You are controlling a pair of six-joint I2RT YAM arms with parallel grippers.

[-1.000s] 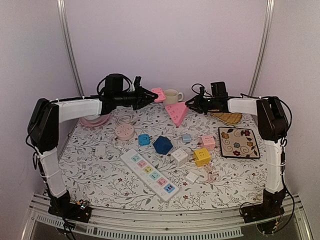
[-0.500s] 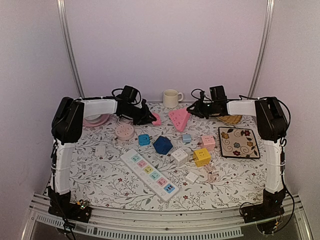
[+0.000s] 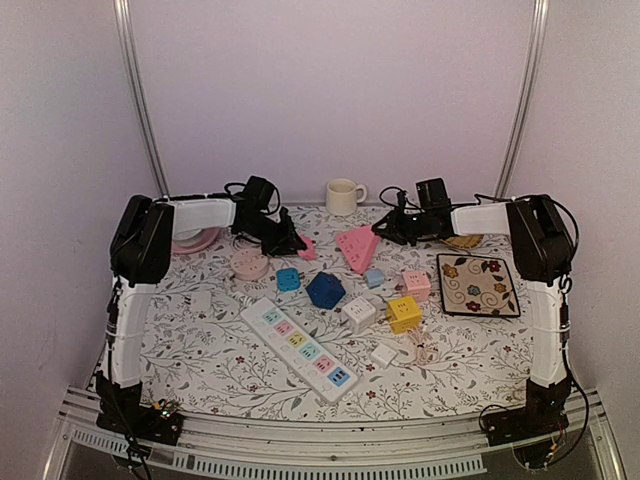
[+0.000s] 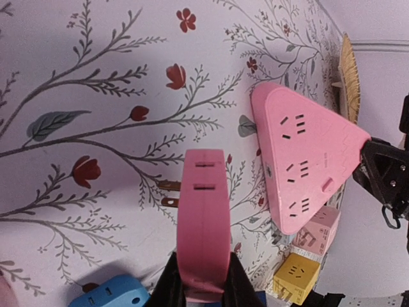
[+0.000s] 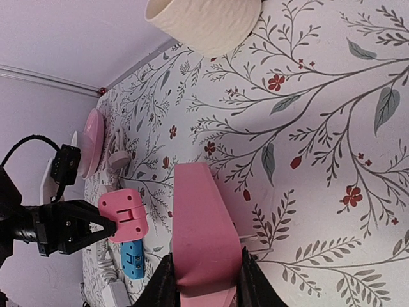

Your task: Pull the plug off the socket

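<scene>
Plug point(image 4: 203, 217), pink and flat-sided with two slots in its upper face, pinched at its near end between the closed jaws of the left gripper point(image 4: 203, 286), long axis straight away from the fingers, two metal prongs out sideways toward the flowered tablecloth point(image 4: 96, 96). Free of the socket point(image 4: 300, 166) (a pink triangular block with several slot pairs), near its left side but not touching. Right gripper point(image 5: 203, 281) clamped tight on one corner of that socket.
</scene>
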